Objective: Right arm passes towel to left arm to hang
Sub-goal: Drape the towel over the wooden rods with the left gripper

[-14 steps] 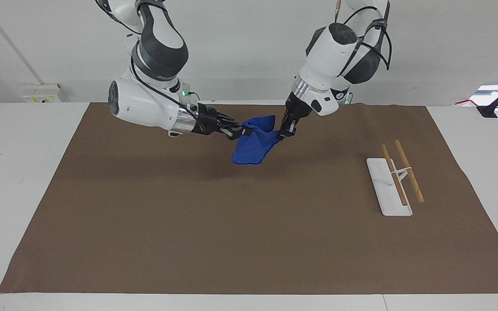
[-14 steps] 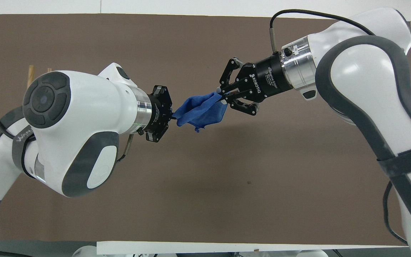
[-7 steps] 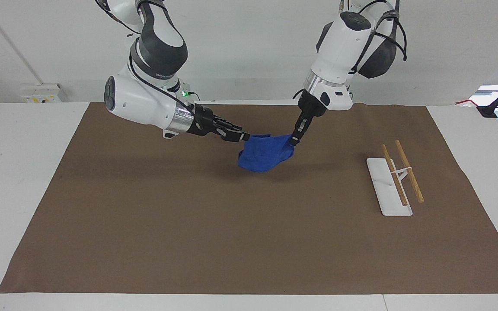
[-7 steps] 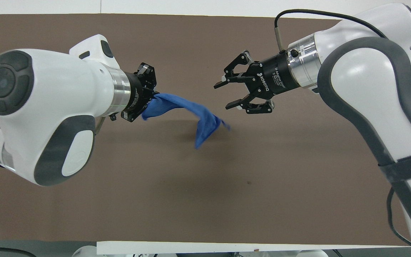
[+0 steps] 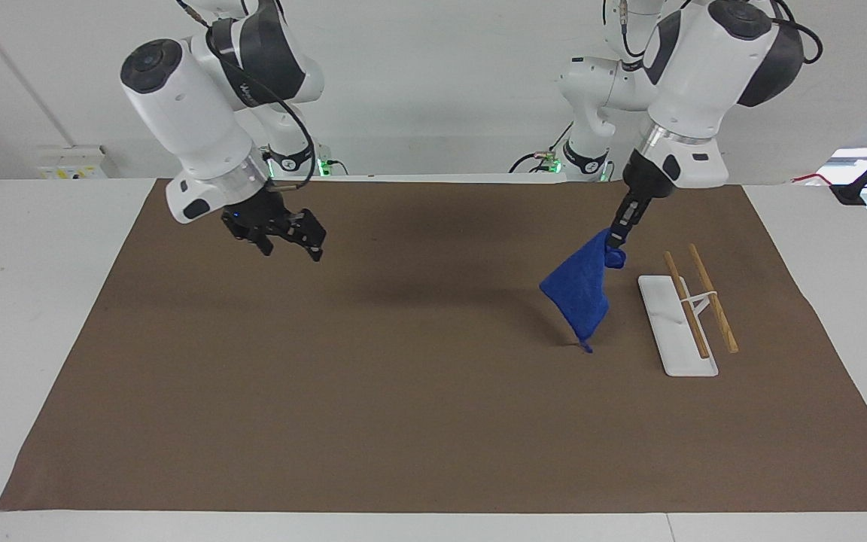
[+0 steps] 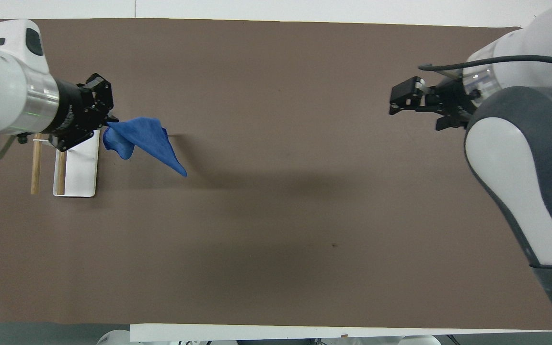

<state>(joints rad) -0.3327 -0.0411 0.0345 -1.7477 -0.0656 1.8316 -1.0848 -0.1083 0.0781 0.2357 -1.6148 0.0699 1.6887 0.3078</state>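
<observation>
One towel [image 5: 579, 295] hangs gripped by the left tool [image 5: 615, 239] beside one rack [image 5: 685, 315]; right tool [image 5: 292, 241] released.

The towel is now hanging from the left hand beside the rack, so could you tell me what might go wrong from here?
1. The left hand pinches the towel only at its top corner, so it could slip out.
2. The towel's lowest tip hangs down close to the brown mat; it may drag and bunch.
3. The rack is light-looking with thin wooden bars; a low pass could knock it over.
</observation>
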